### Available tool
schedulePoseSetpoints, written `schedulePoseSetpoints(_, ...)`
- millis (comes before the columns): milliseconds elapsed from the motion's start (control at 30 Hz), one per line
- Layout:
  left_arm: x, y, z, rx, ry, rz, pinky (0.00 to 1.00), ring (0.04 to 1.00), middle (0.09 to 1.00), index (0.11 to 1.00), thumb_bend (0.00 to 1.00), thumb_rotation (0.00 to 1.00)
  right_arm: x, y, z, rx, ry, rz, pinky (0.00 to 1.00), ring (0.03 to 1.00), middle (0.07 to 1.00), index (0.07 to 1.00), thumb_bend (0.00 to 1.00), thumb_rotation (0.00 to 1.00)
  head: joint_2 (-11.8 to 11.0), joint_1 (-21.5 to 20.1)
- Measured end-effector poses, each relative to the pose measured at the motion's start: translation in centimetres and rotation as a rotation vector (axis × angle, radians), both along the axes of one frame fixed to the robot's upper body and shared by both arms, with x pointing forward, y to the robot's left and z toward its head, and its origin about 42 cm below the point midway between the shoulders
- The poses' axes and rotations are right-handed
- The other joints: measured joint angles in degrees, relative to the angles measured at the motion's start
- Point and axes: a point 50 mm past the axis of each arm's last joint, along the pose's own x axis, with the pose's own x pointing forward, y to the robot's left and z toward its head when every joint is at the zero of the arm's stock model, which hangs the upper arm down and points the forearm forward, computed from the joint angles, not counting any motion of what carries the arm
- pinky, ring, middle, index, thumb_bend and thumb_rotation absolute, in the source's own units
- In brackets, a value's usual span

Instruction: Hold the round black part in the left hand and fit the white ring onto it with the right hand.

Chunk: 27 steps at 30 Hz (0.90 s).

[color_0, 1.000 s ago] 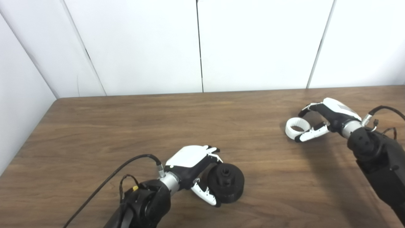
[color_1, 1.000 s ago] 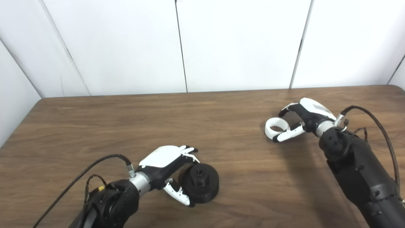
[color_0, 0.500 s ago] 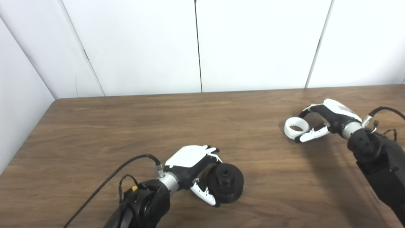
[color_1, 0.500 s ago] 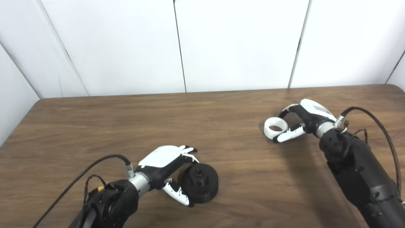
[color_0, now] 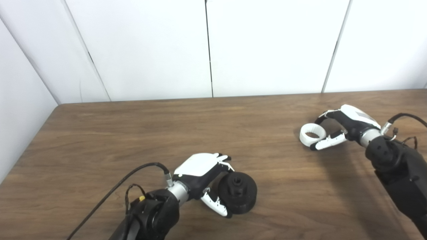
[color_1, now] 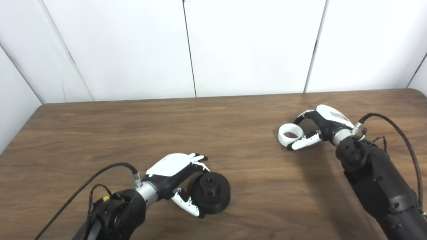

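Observation:
The round black part (color_0: 238, 193) rests on the wooden table (color_0: 133, 140) near the front, its centre hole facing up. My left hand (color_0: 203, 175) sits at the part's left side, open. Its fingers (color_0: 224, 159) curl over the upper edge and its thumb lies along the lower edge. The white ring (color_0: 312, 134) lies flat on the table at the right. My right hand (color_0: 340, 125) is open around it from the right, fingers arched behind the ring and thumb in front, touching or nearly touching it.
White wall panels (color_0: 206, 50) stand behind the table's far edge. The table's left edge (color_0: 30, 146) runs diagonally along a side wall. Cables (color_0: 133, 173) trail from both wrists.
The whole picture has shifted slightly left, so the camera moved. Both hands, the black part and the ring keep their places.

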Motion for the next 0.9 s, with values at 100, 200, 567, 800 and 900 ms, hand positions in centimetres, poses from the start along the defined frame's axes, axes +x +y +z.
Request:
schedulePoseSetpoints(100,0.00,0.00,-0.01,0.001,0.000,0.000,0.98,1.000,0.974,0.686,0.84,0.23,0.04,0.18,-0.21,0.000,0.004,0.003,0.94,0.980,0.913,0.735,0.88,0.33,0.00,-0.09)
schedulePoseSetpoints(200,0.00,0.00,0.00,0.001,-0.001,0.000,0.99,1.000,0.972,0.684,0.85,0.22,0.10,0.28,-0.39,0.001,0.008,0.006,0.94,0.980,0.912,0.737,0.88,0.34,0.00,-0.09)
schedulePoseSetpoints(567,-0.01,0.00,-0.01,0.001,0.001,0.000,1.00,1.000,0.972,0.683,0.85,0.22,0.22,0.45,-0.52,0.003,0.011,0.009,0.95,0.982,0.916,0.734,0.89,0.33,0.26,-0.18)
schedulePoseSetpoints(800,-0.05,0.01,-0.04,0.001,0.002,0.000,1.00,1.000,0.973,0.687,0.84,0.22,0.25,0.92,-0.69,0.010,0.013,0.016,0.93,0.981,0.917,0.735,0.88,0.30,0.35,-0.09)
schedulePoseSetpoints(900,-0.05,0.01,-0.04,0.001,0.003,0.000,1.00,1.000,0.972,0.686,0.84,0.22,0.29,0.99,-0.78,0.008,0.014,0.018,0.91,0.977,0.916,0.730,0.86,0.27,0.35,-0.09)
